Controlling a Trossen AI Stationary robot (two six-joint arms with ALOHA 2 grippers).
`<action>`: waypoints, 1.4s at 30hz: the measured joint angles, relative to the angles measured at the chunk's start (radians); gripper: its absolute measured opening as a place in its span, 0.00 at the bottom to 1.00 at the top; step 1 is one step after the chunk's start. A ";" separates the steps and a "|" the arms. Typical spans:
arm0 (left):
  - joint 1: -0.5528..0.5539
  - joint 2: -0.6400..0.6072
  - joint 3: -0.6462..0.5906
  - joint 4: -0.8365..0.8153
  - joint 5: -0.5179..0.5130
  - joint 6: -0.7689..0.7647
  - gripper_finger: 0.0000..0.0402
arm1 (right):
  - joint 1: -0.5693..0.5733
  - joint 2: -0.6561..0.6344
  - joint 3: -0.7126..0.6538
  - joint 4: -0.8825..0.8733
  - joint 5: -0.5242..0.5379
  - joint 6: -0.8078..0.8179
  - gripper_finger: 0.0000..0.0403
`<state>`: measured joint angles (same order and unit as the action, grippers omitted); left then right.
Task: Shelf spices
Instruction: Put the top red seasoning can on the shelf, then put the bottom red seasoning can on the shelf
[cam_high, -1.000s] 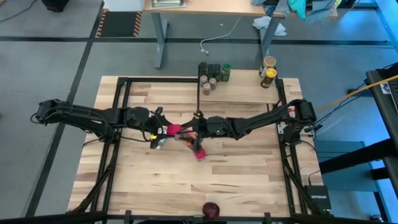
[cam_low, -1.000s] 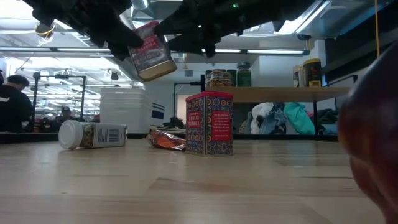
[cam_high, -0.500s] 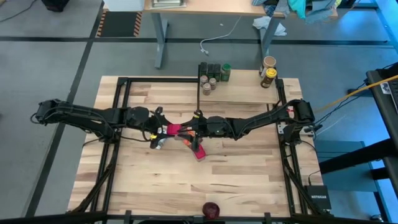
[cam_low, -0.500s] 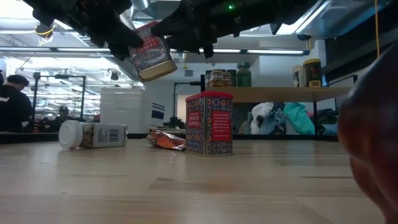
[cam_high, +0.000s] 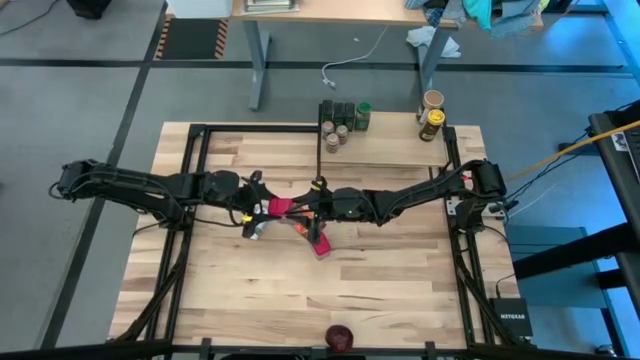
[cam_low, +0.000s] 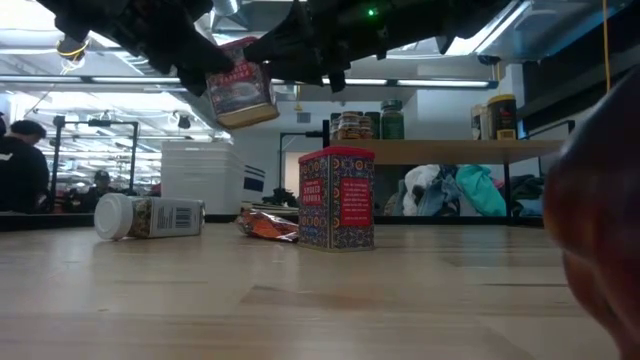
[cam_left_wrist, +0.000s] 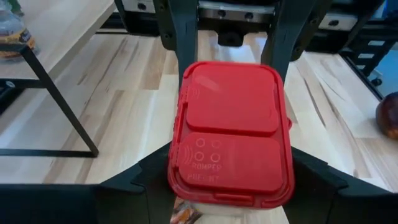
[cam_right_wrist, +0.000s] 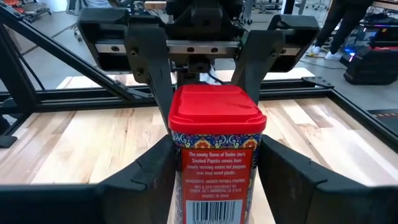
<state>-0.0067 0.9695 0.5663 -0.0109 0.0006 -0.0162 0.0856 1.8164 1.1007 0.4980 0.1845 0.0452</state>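
A red spice tin (cam_high: 280, 208) hangs in mid-air over the table's middle, between my left gripper (cam_high: 270, 208) and my right gripper (cam_high: 298, 212), both shut on it. In the low view the tin (cam_low: 238, 90) is tilted, lid end up. On the tabletop below, a second red tin (cam_low: 336, 198) stands upright. A white-capped bottle (cam_low: 150, 216) lies on its side and an orange packet (cam_low: 266, 225) lies flat. The shelf (cam_high: 395, 148) at the far right carries several jars (cam_high: 340, 122). My left gripper pinches the tin's lid end (cam_left_wrist: 179, 169) between its two fingers, one on each side wall. It comes from the table's left, slanting slightly down. The tin is clear of the table. My right gripper pinches the tin's body below the lid (cam_right_wrist: 184, 168) between its two fingers, one on each broad side. It comes nearly level from the table's right, fingers across the tin. The lid end points up.
A dark red round object (cam_high: 340, 337) sits at the table's near edge, close to the low camera. Black frame posts (cam_high: 200, 135) border the tabletop. People stand in the room beyond the table's far side.
The held tin has tipped a little nearer to upright, still clear of the table. Both arms have stayed about where they were.
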 joint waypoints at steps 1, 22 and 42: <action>0.000 0.000 0.000 0.003 -0.001 -0.002 0.55 | 0.000 0.000 0.000 -0.003 0.003 0.000 0.49; 0.000 -0.001 0.000 0.024 -0.074 -0.017 0.62 | -0.001 -0.007 0.000 -0.046 0.069 -0.017 0.48; 0.015 -0.004 0.001 -0.029 -0.054 0.024 0.72 | -0.001 -0.141 0.000 -0.212 0.126 -0.051 0.08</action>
<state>0.0082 0.9657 0.5674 -0.0402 -0.0536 0.0074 0.0845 1.6752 1.1005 0.2857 0.3103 -0.0056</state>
